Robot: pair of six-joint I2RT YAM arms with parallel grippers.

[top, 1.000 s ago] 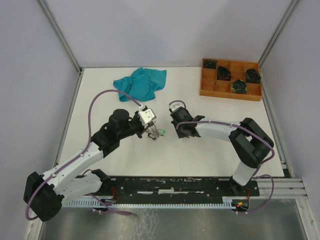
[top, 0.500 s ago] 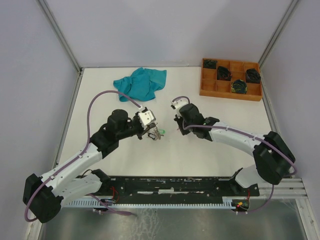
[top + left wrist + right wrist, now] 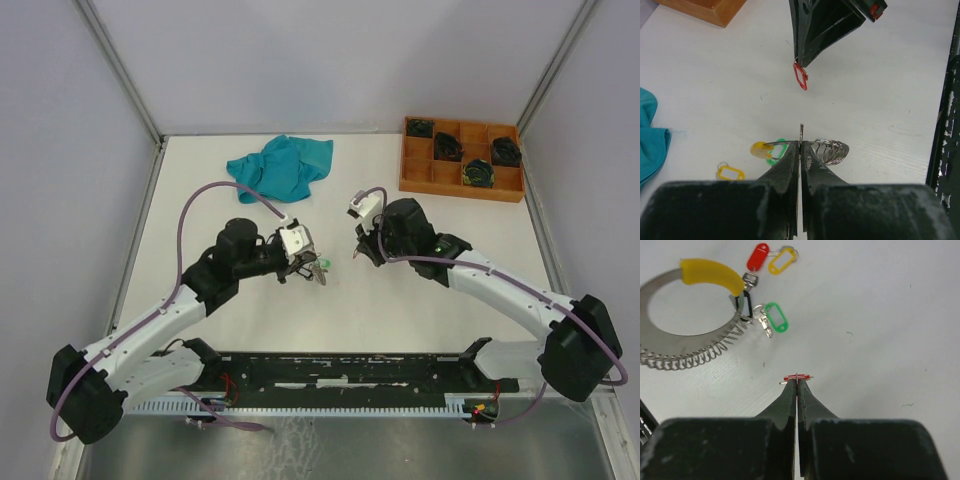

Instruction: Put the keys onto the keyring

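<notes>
The keyring (image 3: 661,283) is a flat silvery ring with a yellow sleeve (image 3: 710,271) and a row of small rings (image 3: 690,359) strung along it. My left gripper (image 3: 800,145) is shut on the keyring's wire (image 3: 782,143), holding it well above the table. Keys with red (image 3: 758,256), yellow (image 3: 781,260), green (image 3: 776,322) and black (image 3: 743,302) tags lie beside the sleeve. My right gripper (image 3: 797,381) is shut on a red-tagged key (image 3: 801,77), which hangs above the table a short way right of the keyring. In the top view the left gripper (image 3: 318,268) and the right gripper (image 3: 362,250) face each other.
A teal cloth (image 3: 280,165) lies crumpled at the back left. An orange wooden tray (image 3: 460,187) with dark coiled bundles in its compartments stands at the back right. White side walls fence the table.
The right arm has stretched out, its elbow swinging far to the right, while its gripper stays near the keyring with the red-tagged key. The left gripper has shifted slightly right.
</notes>
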